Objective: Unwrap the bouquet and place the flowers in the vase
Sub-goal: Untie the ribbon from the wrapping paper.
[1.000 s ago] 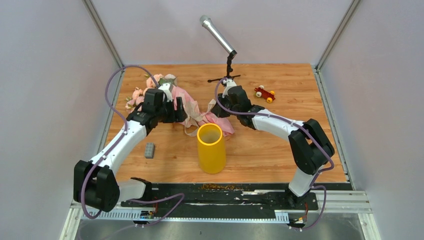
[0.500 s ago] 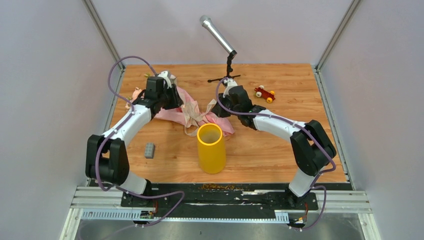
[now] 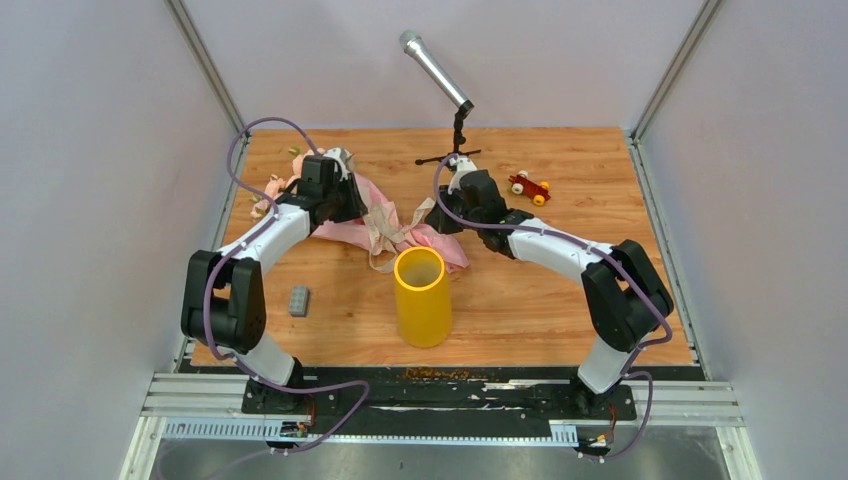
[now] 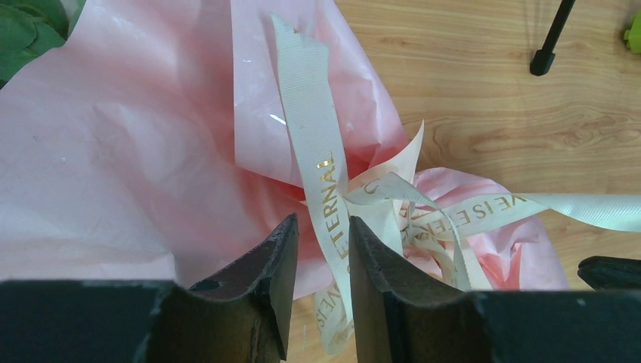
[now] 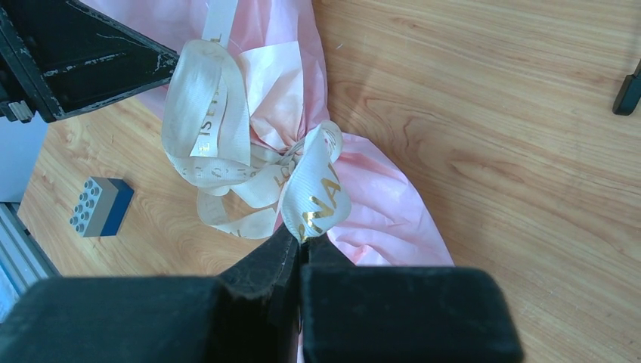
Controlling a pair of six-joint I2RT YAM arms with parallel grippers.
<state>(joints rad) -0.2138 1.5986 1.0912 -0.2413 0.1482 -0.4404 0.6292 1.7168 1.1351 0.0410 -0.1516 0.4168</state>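
The bouquet (image 3: 385, 215) lies on its side at the back of the table, its pink paper tied with a beige ribbon (image 4: 321, 162). The flowers (image 3: 272, 190) show at its left end, with green leaves (image 4: 23, 26) at the corner of the left wrist view. My left gripper (image 4: 323, 238) hangs left of the knot with its jaws a narrow gap apart. One ribbon strand runs loosely through that gap. My right gripper (image 5: 302, 238) is shut on a ribbon loop (image 5: 314, 193) at the bundle's right end. The yellow vase (image 3: 421, 295) stands upright in front of the bouquet.
A small grey block (image 3: 299, 300) lies left of the vase. A microphone (image 3: 437, 70) on a black tripod (image 3: 450, 155) stands at the back centre. A red toy car (image 3: 528, 186) sits right of it. Walls close in both sides.
The left arm has swung in toward the back, bringing its gripper to the left of the ribbon knot, and its jaws have narrowed from wide to a small gap. The right gripper has stayed shut.
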